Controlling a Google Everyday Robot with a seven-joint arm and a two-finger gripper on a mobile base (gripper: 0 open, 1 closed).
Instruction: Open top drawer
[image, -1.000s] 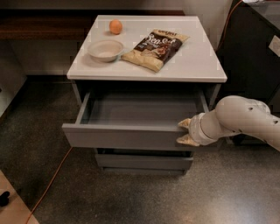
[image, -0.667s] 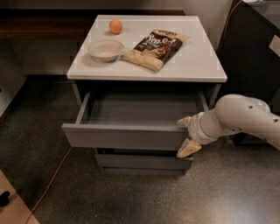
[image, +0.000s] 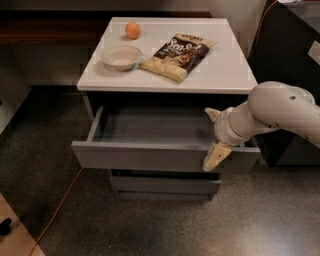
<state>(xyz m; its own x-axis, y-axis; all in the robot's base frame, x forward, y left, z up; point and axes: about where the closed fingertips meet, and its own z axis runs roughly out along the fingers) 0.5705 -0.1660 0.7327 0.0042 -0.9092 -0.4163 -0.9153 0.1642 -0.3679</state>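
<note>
Drawer, top of stack: stood well out beneath the white worktop, long axis running crosswise. Pincer sat at its arm-side end, fingers spread, one over the box, one before the front panel.

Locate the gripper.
Right side of the camera view: the gripper, open, straddles the front panel of the top drawer near its right end, below the white cabinet top.
</note>
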